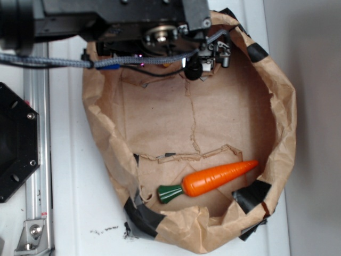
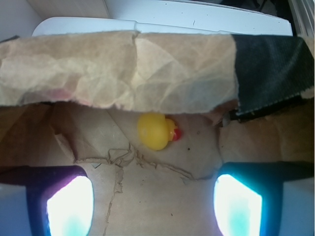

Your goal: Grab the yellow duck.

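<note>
The yellow duck point(image 2: 156, 130) shows in the wrist view as a small rounded toy with a red beak pointing right. It rests on the brown paper floor just under the folded paper wall point(image 2: 123, 69). My gripper point(image 2: 153, 206) is open, its two glowing fingertips point(image 2: 69, 206) wide apart with only bare paper between them. The duck lies ahead of the fingers, centred between them and apart from both. In the exterior view the arm point(image 1: 160, 32) covers the top of the paper nest and the duck is hidden beneath it.
A long orange carrot point(image 1: 216, 178) with a green stem lies at the lower part of the crumpled brown paper nest point(image 1: 282, 122). Black tape patches point(image 1: 250, 194) hold the rim. A metal rail point(image 1: 37, 133) runs along the left.
</note>
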`<action>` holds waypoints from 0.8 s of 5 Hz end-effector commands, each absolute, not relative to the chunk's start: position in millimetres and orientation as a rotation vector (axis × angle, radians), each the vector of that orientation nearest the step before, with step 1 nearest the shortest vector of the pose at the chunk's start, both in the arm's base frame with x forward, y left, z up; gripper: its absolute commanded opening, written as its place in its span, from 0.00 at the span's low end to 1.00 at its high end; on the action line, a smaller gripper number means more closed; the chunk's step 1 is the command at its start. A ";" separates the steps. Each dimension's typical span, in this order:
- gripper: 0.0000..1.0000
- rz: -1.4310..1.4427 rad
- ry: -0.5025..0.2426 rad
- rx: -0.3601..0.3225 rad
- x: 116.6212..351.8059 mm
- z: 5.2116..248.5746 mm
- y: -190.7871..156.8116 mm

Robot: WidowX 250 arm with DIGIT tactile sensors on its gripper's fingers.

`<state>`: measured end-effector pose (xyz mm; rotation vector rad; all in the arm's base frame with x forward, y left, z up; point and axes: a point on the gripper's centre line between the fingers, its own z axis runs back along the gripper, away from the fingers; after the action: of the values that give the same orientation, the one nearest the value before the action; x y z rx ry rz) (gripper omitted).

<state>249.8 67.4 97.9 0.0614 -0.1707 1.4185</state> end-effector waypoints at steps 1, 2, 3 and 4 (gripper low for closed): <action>1.00 1.468 -0.234 0.033 243.1 116.3 82.3; 1.00 1.468 -0.234 0.033 243.1 116.3 82.3; 1.00 1.508 -0.377 -0.013 228.7 88.0 64.8; 1.00 1.487 -0.423 0.016 226.7 91.9 50.2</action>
<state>235.5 44.4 81.9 0.0507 -0.3856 1.4489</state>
